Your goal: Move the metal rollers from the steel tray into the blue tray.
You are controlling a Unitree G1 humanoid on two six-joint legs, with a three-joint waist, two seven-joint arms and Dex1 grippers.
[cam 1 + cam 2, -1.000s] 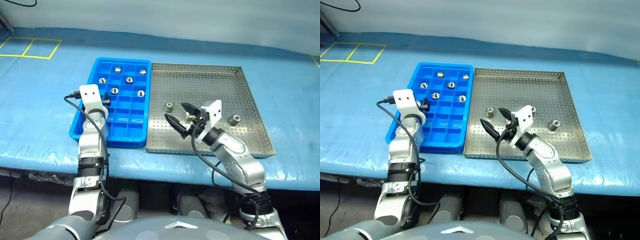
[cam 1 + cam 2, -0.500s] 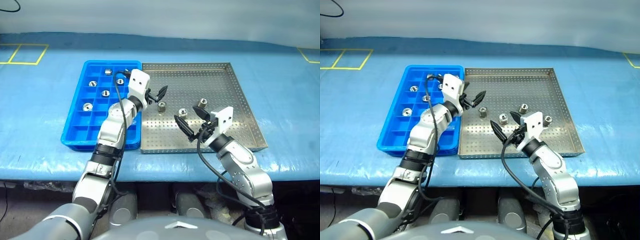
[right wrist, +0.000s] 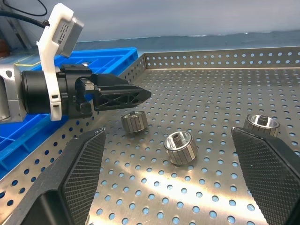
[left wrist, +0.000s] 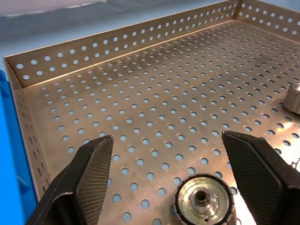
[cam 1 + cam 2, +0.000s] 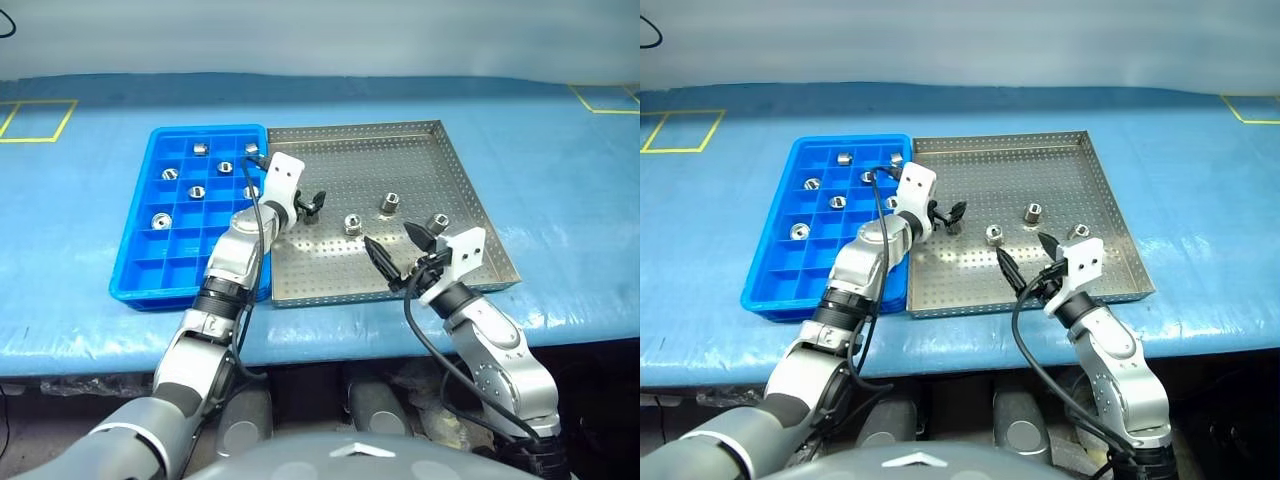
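Grey perforated steel tray [image 5: 400, 150] lies on the blue-covered worktop [image 5: 560, 190], touching the bright blue compartmented plastic tray [image 5: 135, 280]. Left gripper [image 4: 178, 183] hangs low inside the steel tray near the blue tray, fingers wide, straddling one shiny metal roller [image 4: 204, 201]. Right gripper [image 5: 405, 258] hovers wide apart and empty at the steel tray's near rim. Seven rollers [image 5: 197, 192] sit in the blue tray.

A workshop or lab bench: blue sheeting [image 5: 560, 170] marked with yellow tape squares [image 5: 35, 118].
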